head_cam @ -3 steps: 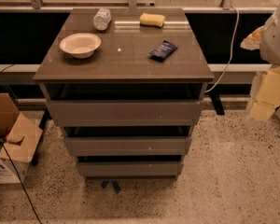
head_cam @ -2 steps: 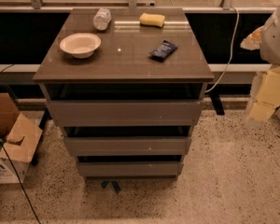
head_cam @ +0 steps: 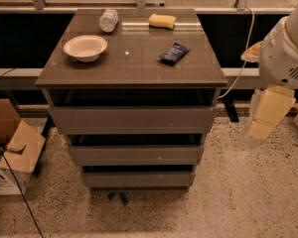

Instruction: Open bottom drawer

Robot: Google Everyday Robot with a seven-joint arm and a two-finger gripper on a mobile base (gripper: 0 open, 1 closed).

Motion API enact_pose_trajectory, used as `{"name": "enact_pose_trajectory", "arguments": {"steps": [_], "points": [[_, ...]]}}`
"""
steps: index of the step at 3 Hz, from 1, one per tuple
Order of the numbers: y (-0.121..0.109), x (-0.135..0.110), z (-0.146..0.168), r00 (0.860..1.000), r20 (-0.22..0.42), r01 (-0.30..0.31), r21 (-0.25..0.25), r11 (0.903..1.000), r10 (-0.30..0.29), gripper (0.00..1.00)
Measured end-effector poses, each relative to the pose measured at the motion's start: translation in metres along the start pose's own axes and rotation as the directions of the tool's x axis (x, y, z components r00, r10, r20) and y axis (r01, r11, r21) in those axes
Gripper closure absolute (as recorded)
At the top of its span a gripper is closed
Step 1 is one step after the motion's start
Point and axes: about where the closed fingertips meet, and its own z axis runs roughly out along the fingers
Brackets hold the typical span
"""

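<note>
Open brown cardboard box (head_cam: 17, 150) stood on speckled floor at far left. Grey-brown glossy tabletop (head_cam: 134, 71) carried white round bowl (head_cam: 85, 47), crumpled clear plastic bottle (head_cam: 109, 20), yellow rectangular sponge (head_cam: 162, 21), dark blue flat packet (head_cam: 173, 53). Bottom drawer (head_cam: 137, 179), plain grey handleless front, was lowest of three, dark gap above it. Pale yellow claw (head_cam: 258, 128) hung at right, well apart from cabinet; it was open

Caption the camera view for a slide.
Gripper hangs right of the cabinet, apart from the bottom drawer; bowl, bottle, sponge, packet on top.
</note>
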Motion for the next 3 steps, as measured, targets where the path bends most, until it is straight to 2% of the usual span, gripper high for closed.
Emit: {"name": "enact_pose_trajectory", "arguments": {"steps": [3], "points": [[0.004,-0.015,0.056,0.997,0.072,0.017,-0.017,0.9997,-0.016,0.00]]}}
